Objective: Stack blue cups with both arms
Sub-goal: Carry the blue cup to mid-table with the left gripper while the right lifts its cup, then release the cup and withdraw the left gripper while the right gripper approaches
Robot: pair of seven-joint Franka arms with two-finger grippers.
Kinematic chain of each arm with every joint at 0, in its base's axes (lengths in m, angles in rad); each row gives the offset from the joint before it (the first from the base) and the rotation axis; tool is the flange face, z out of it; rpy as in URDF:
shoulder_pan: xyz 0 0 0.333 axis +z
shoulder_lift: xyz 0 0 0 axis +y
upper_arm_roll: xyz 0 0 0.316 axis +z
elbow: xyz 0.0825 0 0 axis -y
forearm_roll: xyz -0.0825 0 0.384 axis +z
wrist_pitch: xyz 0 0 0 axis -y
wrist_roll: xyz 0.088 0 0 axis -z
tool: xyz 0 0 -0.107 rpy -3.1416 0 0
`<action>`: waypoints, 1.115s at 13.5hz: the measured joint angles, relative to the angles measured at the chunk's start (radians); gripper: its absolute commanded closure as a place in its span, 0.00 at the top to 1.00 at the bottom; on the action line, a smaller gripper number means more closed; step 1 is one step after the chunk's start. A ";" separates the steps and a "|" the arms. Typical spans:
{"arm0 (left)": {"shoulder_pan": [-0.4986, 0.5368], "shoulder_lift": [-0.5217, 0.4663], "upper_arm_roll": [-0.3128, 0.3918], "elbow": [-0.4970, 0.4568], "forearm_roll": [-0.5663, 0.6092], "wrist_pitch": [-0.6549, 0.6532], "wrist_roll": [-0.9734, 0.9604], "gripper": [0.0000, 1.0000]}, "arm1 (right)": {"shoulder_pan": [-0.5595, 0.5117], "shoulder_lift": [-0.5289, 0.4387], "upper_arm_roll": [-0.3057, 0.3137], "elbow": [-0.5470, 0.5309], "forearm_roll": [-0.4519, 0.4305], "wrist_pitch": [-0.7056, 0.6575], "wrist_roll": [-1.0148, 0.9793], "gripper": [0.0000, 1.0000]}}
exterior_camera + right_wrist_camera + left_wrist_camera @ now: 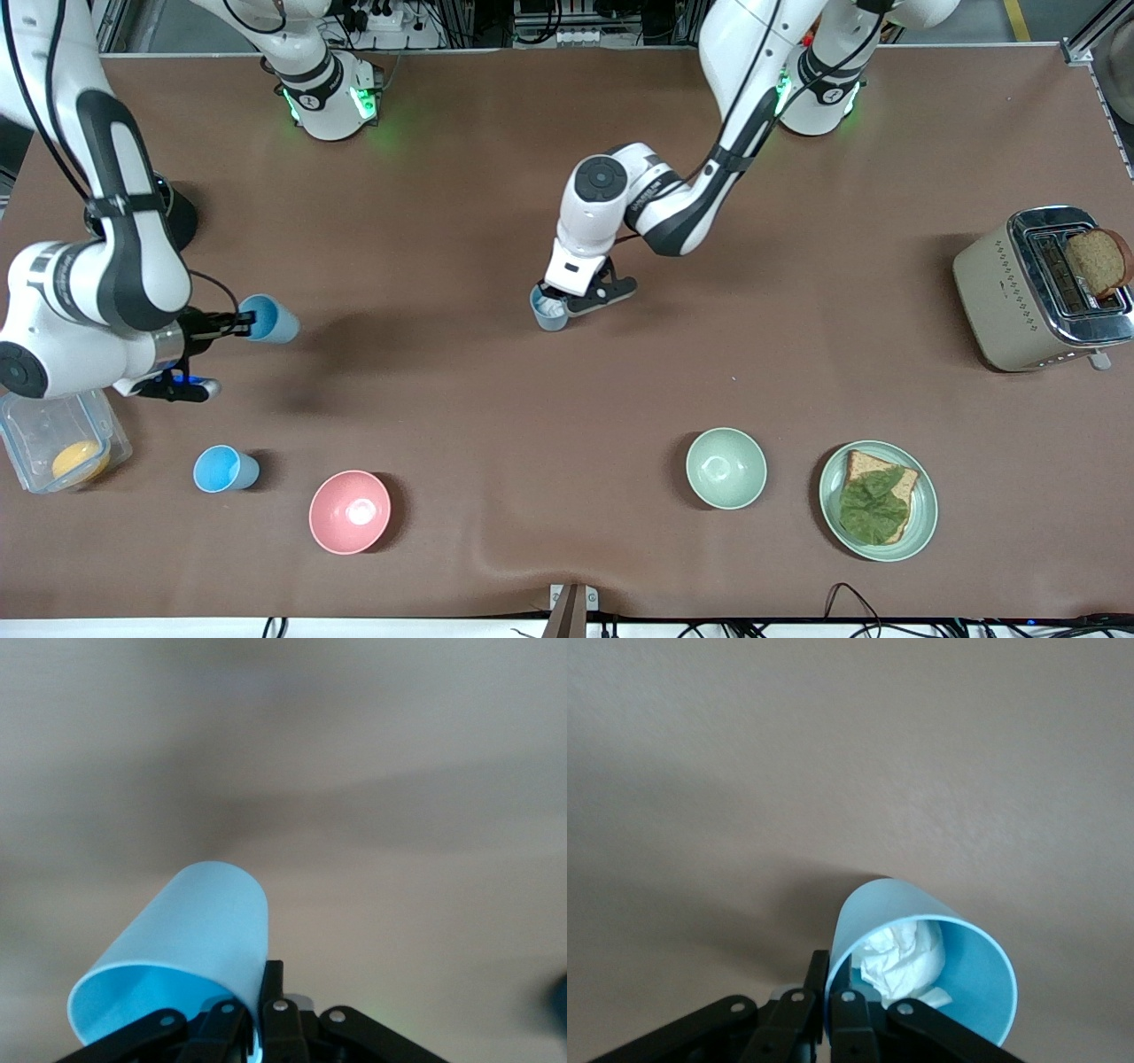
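Observation:
My right gripper is shut on the rim of a bright sky-blue cup, held on its side in the air over the table near the right arm's end. In the right wrist view the right gripper pinches the wall of this cup. My left gripper is shut on the rim of a paler blue cup low over the table's middle. In the left wrist view the left gripper pinches this cup, which has crumpled white paper inside. Another sky-blue cup stands upright nearer the front camera.
A pink bowl sits beside the standing cup. A pale green bowl and a plate with bread and lettuce lie toward the left arm's end. A toaster holds a bread slice. A clear container stands under the right arm.

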 measured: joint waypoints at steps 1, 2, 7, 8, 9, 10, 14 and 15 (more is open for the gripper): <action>-0.006 0.003 0.002 0.004 0.000 -0.001 -0.011 1.00 | 0.023 -0.013 0.004 0.000 0.037 -0.008 0.052 0.00; -0.007 0.004 0.002 0.006 0.000 -0.011 -0.016 1.00 | 0.053 -0.021 0.007 0.000 0.067 -0.008 0.111 0.00; 0.001 -0.052 0.020 0.127 0.000 -0.276 -0.018 1.00 | 0.201 -0.031 0.011 -0.001 0.233 0.034 0.322 0.00; 0.006 -0.095 0.031 0.168 0.000 -0.368 -0.018 1.00 | 0.216 -0.031 0.011 -0.001 0.244 0.043 0.348 0.00; 0.014 -0.151 0.046 0.201 0.000 -0.448 -0.018 1.00 | 0.235 -0.032 0.012 -0.001 0.251 0.054 0.386 0.00; 0.027 -0.208 0.061 0.216 0.000 -0.500 -0.018 1.00 | 0.258 -0.032 0.012 -0.001 0.262 0.070 0.427 0.00; 0.182 -0.387 0.083 0.221 0.000 -0.586 0.007 1.00 | 0.407 -0.032 0.016 -0.005 0.319 0.204 0.583 0.00; 0.238 -0.416 0.083 0.221 0.000 -0.616 0.068 1.00 | 0.470 -0.031 0.017 -0.007 0.320 0.259 0.629 0.00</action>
